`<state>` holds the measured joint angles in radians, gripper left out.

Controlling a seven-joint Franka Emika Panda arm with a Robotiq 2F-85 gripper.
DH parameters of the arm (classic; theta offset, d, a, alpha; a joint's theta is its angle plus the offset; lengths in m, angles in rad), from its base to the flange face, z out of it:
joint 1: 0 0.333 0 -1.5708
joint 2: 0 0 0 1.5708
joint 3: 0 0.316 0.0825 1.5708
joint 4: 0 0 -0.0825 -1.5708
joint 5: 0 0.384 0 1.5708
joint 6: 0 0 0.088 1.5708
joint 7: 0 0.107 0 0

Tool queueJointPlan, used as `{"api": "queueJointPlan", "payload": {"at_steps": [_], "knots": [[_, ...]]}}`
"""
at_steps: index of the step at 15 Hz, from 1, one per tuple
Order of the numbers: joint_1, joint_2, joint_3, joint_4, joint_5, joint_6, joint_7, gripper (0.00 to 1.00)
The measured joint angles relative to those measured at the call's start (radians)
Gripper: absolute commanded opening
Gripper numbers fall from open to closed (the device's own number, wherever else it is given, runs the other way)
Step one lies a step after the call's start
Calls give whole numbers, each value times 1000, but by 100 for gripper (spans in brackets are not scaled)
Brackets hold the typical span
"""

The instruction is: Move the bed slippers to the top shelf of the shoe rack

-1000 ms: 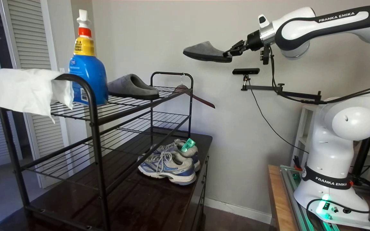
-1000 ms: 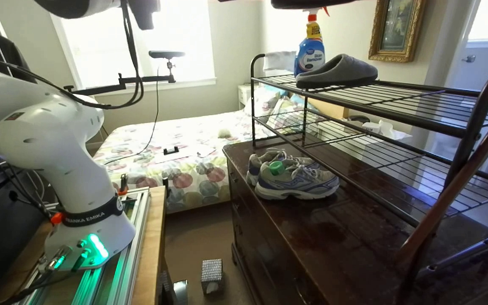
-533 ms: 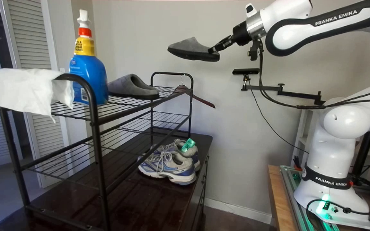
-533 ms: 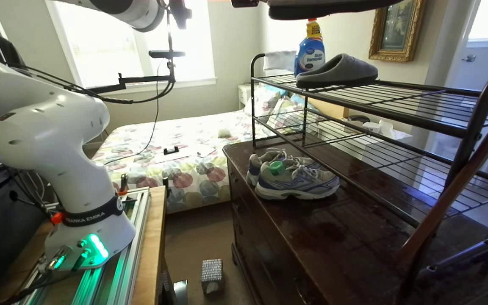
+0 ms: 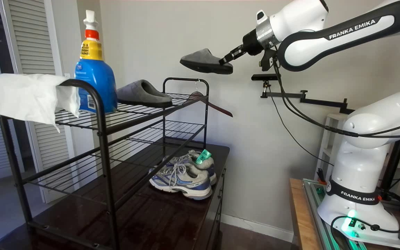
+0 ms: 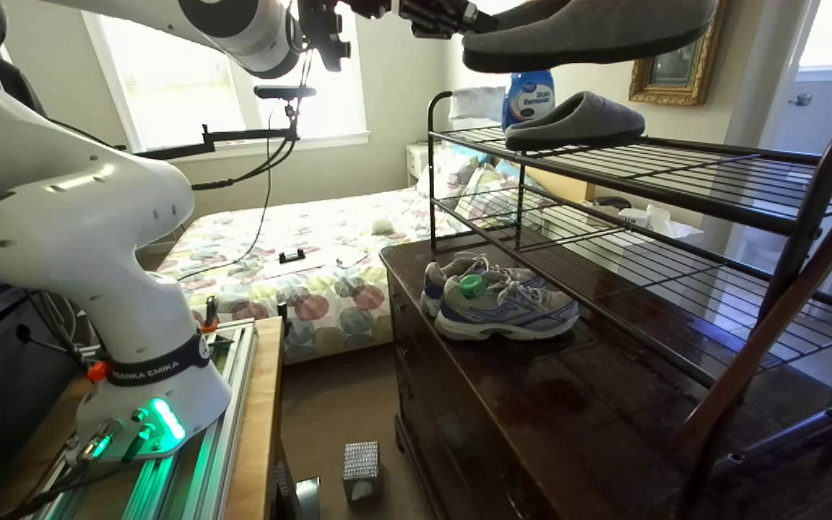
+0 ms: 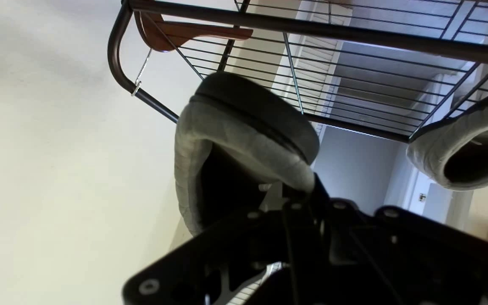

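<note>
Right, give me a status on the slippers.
Fingers clamped on one grey slipper, airborne. Its mate on the top shelf. Stain remover bottle there too, likely not blocking.

On my feed the held bed slipper [image 5: 201,61] and the shelved bed slipper [image 5: 140,95] are grey with dark soles; my gripper [image 5: 223,61] and the shoe rack [image 5: 106,166] are black. I read the spray bottle [image 5: 96,83] as blue, yellow, orange-red and white, the sneakers [image 5: 182,182] as pale grey and blue. I also see rose, grey and tan circles on a white bedspread [image 6: 322,224].
</note>
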<state>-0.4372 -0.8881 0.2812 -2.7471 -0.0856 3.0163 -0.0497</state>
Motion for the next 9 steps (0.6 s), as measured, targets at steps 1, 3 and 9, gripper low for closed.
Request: {"api": "queueJointPlan", "payload": {"at_steps": [1, 3, 9], "knots": [[0, 0, 0, 0, 0, 0, 0, 1], [3, 4, -2, 0, -6, -2, 0, 1], [145, 78, -80, 14, -66, -1, -76, 1]]}}
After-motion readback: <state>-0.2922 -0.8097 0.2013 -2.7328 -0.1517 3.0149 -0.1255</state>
